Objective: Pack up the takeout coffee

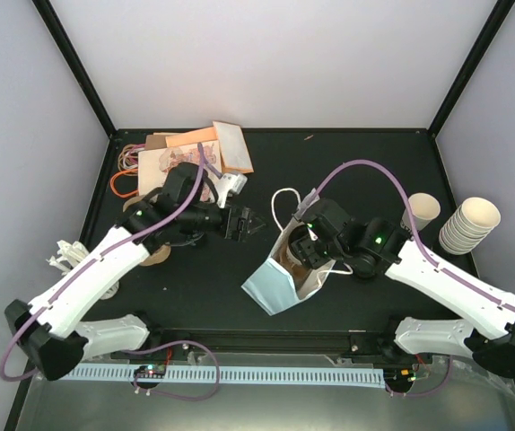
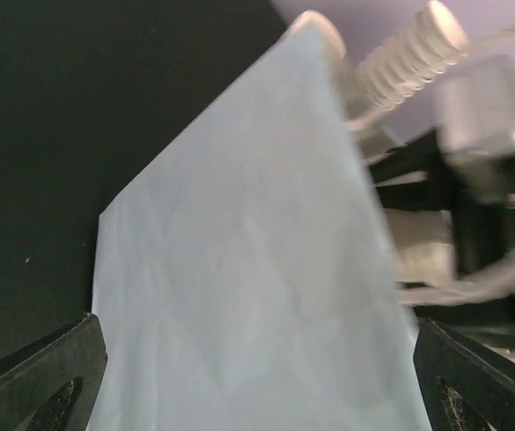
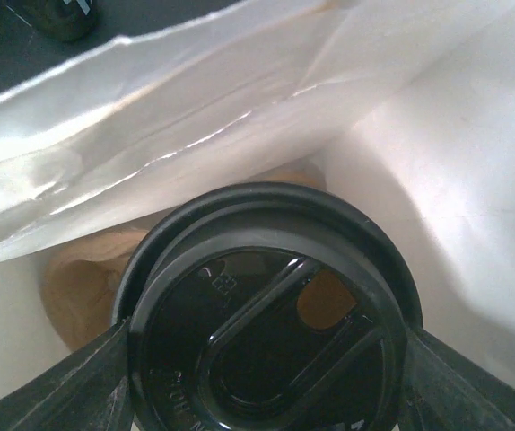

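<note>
We see the black worktop [image 1: 347, 171] cut off at the near edge by the arm bases. At its middle a paper bag [image 1: 275, 285] leans open, its pale blue face towards the left arm and its white inside towards the right arm. In the left wrist view that blue face fills most of the picture and is blurred, so we cannot tell its lower edge.

At the far left corner lies a heap of brown and orange paper goods [image 1: 195, 153], partly hidden behind the left arm. A stack of lidless cups [image 1: 469, 224] and a single lidless cup [image 1: 422, 210] stand at the right edge.

The left gripper [image 1: 248, 222] hangs just beside the bag with its jaws wide and nothing between them.

The right gripper [image 3: 268, 334] reaches into the bag's mouth; from above we cannot see its fingers. Its own camera shows its jaws holding the takeout coffee [image 3: 266, 305] by the sides of the black lid, inside the bag. The cup's body is hidden under the lid. Beneath it only a corner of a brown pulp carrier [image 3: 74, 287] shows.
</note>
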